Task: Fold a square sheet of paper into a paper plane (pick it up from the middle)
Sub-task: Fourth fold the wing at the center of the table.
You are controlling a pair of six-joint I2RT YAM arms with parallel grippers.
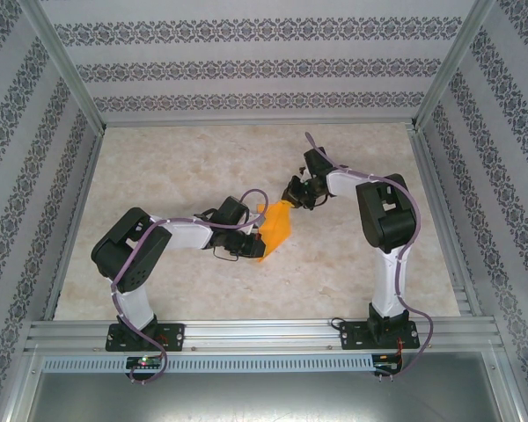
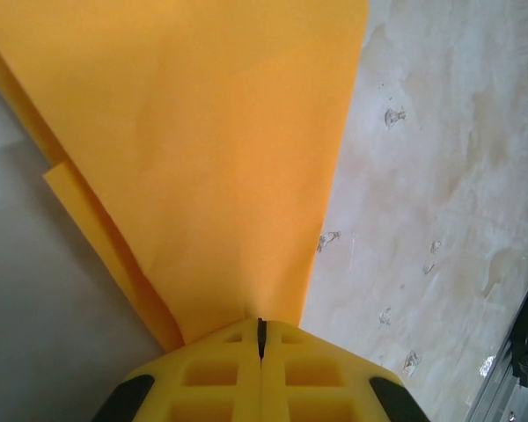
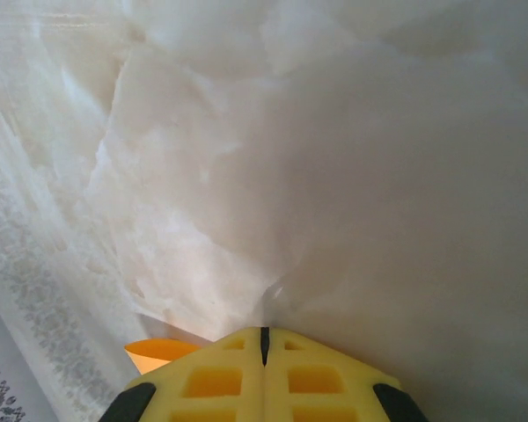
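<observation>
The orange sheet of paper (image 1: 278, 227) lies on the table in the middle, folded over in layers. My left gripper (image 1: 257, 236) is shut on its near edge. In the left wrist view the paper (image 2: 220, 149) fans away from the shut yellow fingertips (image 2: 260, 323), and a second layer (image 2: 79, 207) peeks out on the left. My right gripper (image 1: 293, 195) sits just beyond the paper's far upper corner. Its fingertips (image 3: 264, 332) are shut with nothing seen between them, close to the tabletop, and a sliver of the orange paper (image 3: 157, 353) lies at their lower left.
The pale marbled tabletop (image 1: 202, 167) runs between patterned walls (image 1: 246, 66) with aluminium frame rails. A rail (image 1: 264, 334) carries both arm bases at the near edge. The table's edge rail (image 2: 510, 378) shows at lower right in the left wrist view.
</observation>
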